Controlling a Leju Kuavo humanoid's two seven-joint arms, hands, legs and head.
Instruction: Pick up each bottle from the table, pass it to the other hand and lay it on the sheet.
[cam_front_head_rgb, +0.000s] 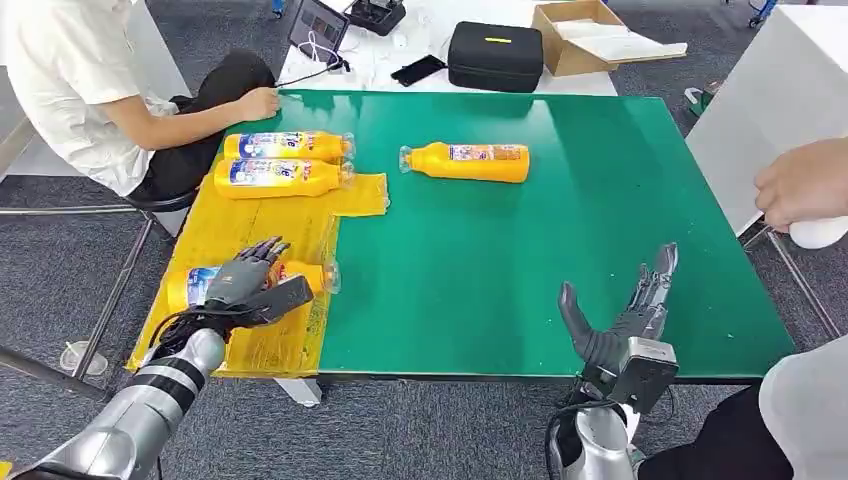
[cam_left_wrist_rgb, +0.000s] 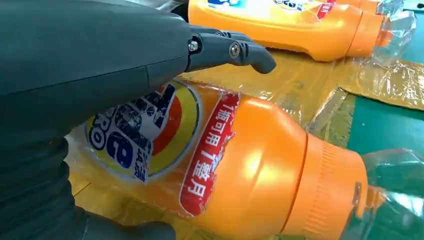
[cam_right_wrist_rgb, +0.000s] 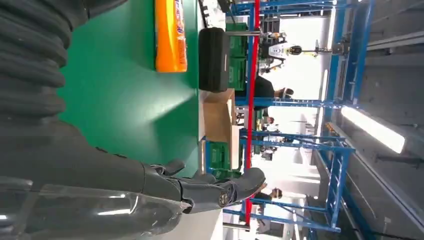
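Now our left hand (cam_front_head_rgb: 245, 280) lies over a bottle (cam_front_head_rgb: 300, 275) on the yellow sheet (cam_front_head_rgb: 240, 225), fingers open and stretched out over its labelled body, its cap end jutting past our fingertips; whether they touch it we cannot tell. Our right hand (cam_front_head_rgb: 625, 320) hovers with fingers spread and nothing in them, at the near edge of the green table (cam_front_head_rgb: 560, 230). Beyond our left fingertips two more bottles (cam_front_head_rgb: 285, 160) lie side by side on the sheet, and one last bottle (cam_front_head_rgb: 470, 160) lies on the bare green, well ahead of both hands.

If we move carelessly, the round bottle could roll off the sheet, or our fingers could drag the thin film and bunch it.

From the left wrist we read the label and the crinkled wrap at the cap; from the head we see a person's hand (cam_front_head_rgb: 258, 103) resting near the far bottles.
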